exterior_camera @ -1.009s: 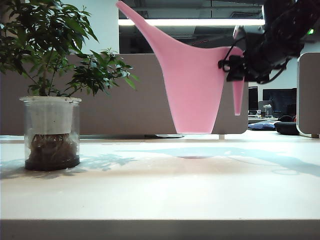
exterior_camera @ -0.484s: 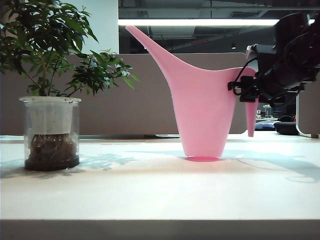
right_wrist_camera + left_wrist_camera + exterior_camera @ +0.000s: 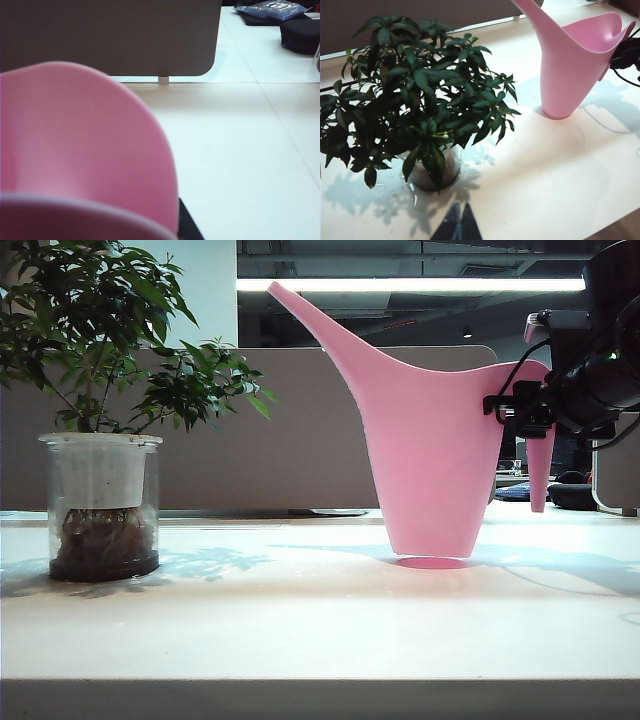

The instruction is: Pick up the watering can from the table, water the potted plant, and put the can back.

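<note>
the right gripper, clamped on the watering can, has lowered it to just above the table, well apart from the potted plant; only release remains. the left gripper hangs pinched together, empty.

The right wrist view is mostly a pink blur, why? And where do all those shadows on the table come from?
Right wrist view: the watering can sits right against the lens, so it is out of focus. Exterior view: a bright ceiling strip light shines from behind, so the potted plant and can throw shadows forward over the table. Left wrist view: leaf shadows fall beside the jar.
</note>
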`<state>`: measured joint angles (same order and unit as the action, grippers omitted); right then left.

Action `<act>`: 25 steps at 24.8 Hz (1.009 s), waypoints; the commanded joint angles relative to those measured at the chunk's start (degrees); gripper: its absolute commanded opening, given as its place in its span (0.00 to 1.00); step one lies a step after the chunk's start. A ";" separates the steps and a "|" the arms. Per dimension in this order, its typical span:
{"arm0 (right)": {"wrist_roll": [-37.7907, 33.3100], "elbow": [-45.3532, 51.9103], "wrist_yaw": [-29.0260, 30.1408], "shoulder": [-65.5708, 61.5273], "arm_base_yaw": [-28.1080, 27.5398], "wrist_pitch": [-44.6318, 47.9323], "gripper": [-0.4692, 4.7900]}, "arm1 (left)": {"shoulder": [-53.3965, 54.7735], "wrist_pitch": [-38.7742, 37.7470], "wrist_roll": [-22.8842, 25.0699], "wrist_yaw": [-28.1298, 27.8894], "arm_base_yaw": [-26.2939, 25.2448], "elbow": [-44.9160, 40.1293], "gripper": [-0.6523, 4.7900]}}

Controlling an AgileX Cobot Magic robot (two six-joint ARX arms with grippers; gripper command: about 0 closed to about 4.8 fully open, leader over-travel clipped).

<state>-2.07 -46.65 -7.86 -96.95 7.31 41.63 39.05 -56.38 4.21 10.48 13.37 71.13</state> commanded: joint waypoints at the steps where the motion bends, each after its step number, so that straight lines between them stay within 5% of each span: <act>1: -0.87 -0.52 0.02 0.72 0.04 1.97 0.44 | -0.09 0.72 -0.13 0.24 -0.04 0.07 0.11; 18: -0.57 -0.52 0.02 2.38 0.04 -8.02 0.58 | -0.09 0.74 -0.13 0.24 -0.04 0.07 0.11; 25: 1.27 -0.39 0.00 10.73 0.04 -20.83 0.58 | -0.11 1.51 -0.13 0.24 -0.04 0.07 0.11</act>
<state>-0.97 -46.87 -7.73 -87.57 7.31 22.87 39.03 -56.34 4.21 10.48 13.37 71.13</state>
